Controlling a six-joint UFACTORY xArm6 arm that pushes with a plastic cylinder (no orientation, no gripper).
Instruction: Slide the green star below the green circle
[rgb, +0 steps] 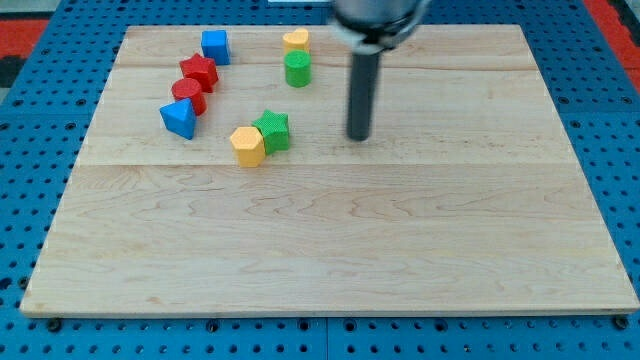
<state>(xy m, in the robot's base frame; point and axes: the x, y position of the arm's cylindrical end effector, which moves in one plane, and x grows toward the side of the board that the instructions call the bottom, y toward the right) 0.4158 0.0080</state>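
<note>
The green star (272, 130) lies left of the board's middle, touching a yellow hexagon (247, 146) at its lower left. The green circle (297, 69) stands above it, nearer the view's top, with a yellow heart (295, 42) just above it. My tip (358, 136) rests on the board to the right of the green star, about a block's width or two away, and below right of the green circle. It touches no block.
A blue cube (215, 46), a red star (199, 72), a red circle (188, 95) and a blue triangle (179, 118) run in a line at the upper left. The wooden board (330, 240) lies on a blue pegboard surface.
</note>
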